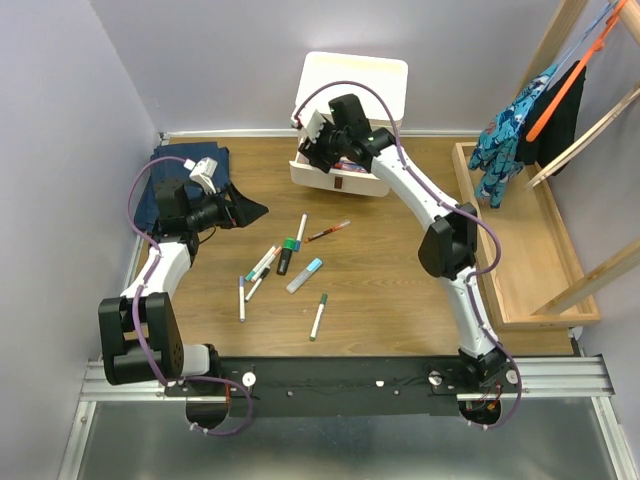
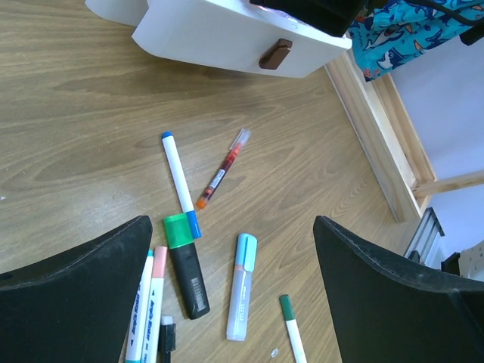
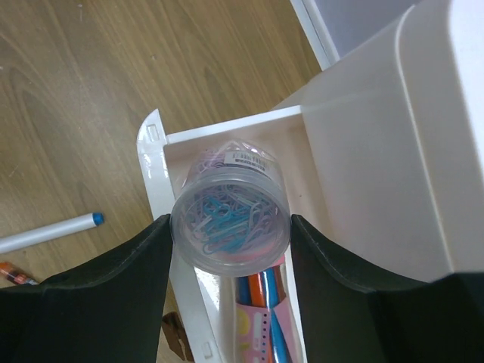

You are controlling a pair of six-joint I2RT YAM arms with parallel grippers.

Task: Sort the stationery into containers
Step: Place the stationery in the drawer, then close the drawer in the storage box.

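The clear jar [image 3: 229,215] of paper clips is clamped between the half-spread fingers of the right gripper [image 3: 229,227], directly above the open drawer [image 3: 155,174] of the cabinet [image 1: 355,75] at twelve o'clock. Colourful items already lie inside the drawer. Toward seven o'clock, several pens and markers [image 1: 304,275] lie loose on the table [image 1: 400,300], unsorted. At nine o'clock the left gripper [image 2: 231,223] gapes wide, holding nothing.

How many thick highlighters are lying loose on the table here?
2. The black highlighter with a green cap lies amid the slim pens; the pale blue highlighter lies just right of it, not touching. Others may be hidden in the drawer.
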